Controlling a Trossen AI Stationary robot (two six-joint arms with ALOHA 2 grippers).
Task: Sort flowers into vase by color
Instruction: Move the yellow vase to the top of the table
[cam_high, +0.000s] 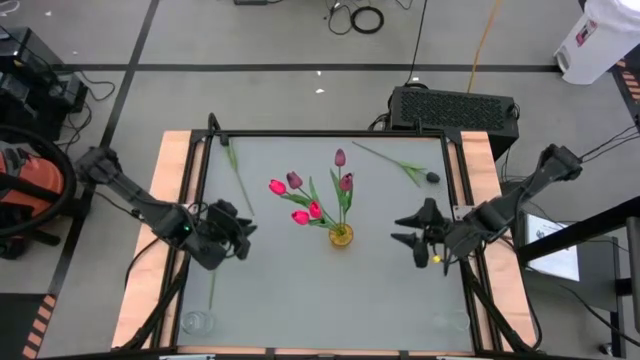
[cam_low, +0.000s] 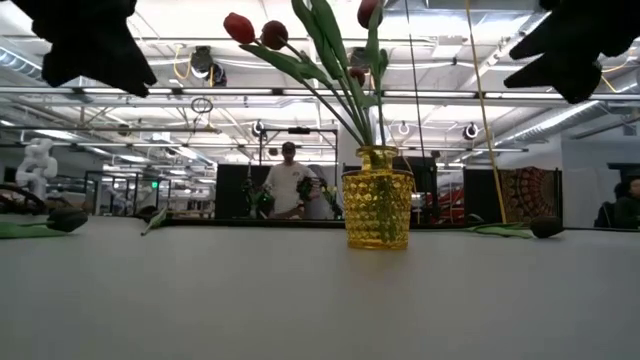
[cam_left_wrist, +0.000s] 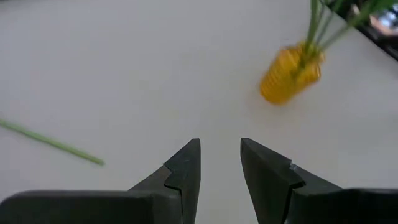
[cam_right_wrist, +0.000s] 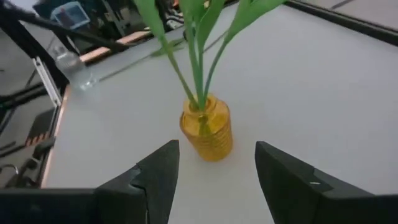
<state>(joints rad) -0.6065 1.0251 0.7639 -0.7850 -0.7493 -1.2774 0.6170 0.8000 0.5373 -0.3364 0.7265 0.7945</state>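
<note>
Several flowers already stand in the yellow vase near the middle of the table, pink and red heads leaning toward my left arm, two darker maroon heads upright above the mouth. Three remain loose as far as I can see: one stem with leaf lying near the far left corner, one dark-headed tulip lying toward the far right corner, and a thin bare stem at the left edge close to a small clear glass. I judge these artificial tulips to be very light, with thin wiry stems that flex and can roll, and soft leaves and heads that would crush or slip; the safest hold is on the stem, about midway, clear of the leaf. The vase looks like knobbly amber glass, squat and rounded, smooth enough to slide and easy to tip when stems lean out of it. My left gripper hovers over the left side of the table with its fingers parted and nothing between them; my right gripper hovers just right of the vase, fingers also apart and empty. The tabletop is a flat, pale, matte sheet framed in black rails on light wood.
</note>
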